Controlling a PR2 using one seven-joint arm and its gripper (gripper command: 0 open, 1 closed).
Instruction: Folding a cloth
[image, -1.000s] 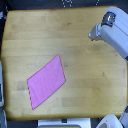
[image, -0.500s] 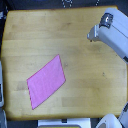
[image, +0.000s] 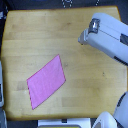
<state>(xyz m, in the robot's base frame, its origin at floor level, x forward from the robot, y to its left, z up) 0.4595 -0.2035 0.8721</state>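
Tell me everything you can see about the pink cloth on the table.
The cloth is a thin, bright pink-magenta piece of fabric with four straight edges and a faint fine texture. It lies flat and unfolded in a single layer, turned at an angle so one corner points toward the top of the exterior view. It rests on the wooden table, toward the exterior view's lower left. Only the table touches it; the white arm is far from it.

No readable text, labels or numbers anywhere — nothing legible at all.
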